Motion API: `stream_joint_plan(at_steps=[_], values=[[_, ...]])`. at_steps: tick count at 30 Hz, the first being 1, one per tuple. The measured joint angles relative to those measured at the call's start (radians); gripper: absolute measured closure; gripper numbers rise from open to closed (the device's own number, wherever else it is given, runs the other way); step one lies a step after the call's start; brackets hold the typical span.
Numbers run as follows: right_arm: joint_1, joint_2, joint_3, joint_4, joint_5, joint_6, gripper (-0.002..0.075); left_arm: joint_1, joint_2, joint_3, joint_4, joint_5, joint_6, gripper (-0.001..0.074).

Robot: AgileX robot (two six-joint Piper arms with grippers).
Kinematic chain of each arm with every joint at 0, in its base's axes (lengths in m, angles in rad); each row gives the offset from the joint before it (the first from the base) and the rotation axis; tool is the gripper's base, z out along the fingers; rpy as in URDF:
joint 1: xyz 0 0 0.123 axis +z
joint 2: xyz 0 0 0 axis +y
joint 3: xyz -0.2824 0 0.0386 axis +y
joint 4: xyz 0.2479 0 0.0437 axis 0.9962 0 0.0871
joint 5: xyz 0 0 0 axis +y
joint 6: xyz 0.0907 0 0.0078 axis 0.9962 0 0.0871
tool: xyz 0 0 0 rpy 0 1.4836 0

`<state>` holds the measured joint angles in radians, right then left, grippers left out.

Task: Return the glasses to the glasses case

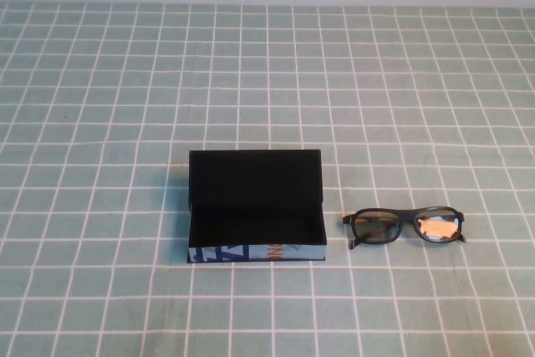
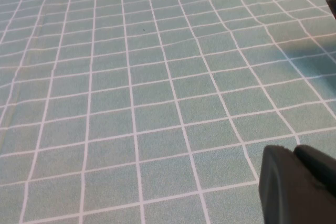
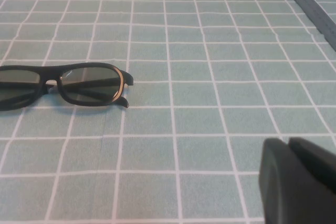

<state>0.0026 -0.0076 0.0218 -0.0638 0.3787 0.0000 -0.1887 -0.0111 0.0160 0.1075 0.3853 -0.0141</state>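
Note:
The glasses case (image 1: 253, 206) stands open on the green checked cloth in the high view, with its lid up at the back, black lining and a light blue printed front. The black-framed glasses (image 1: 405, 226) lie folded on the cloth just right of the case and apart from it. They also show in the right wrist view (image 3: 63, 85). My right gripper (image 3: 289, 141) is shut and empty, hovering over the cloth short of the glasses. My left gripper (image 2: 295, 149) is shut and empty over bare cloth. Neither arm shows in the high view.
The checked cloth (image 1: 267, 81) covers the whole table. A grey strip (image 3: 310, 3) runs along the far corner in the right wrist view. A dark corner (image 2: 332, 4) shows at the edge of the left wrist view.

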Motion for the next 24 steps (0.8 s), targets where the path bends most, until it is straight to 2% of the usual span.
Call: stream_joint_plan(at_steps=[24], values=[[0.000, 0.000, 0.000, 0.000, 0.000, 0.000, 0.0737, 0.000, 0.000, 0.000, 0.012, 0.000, 0.000, 0.0734]])
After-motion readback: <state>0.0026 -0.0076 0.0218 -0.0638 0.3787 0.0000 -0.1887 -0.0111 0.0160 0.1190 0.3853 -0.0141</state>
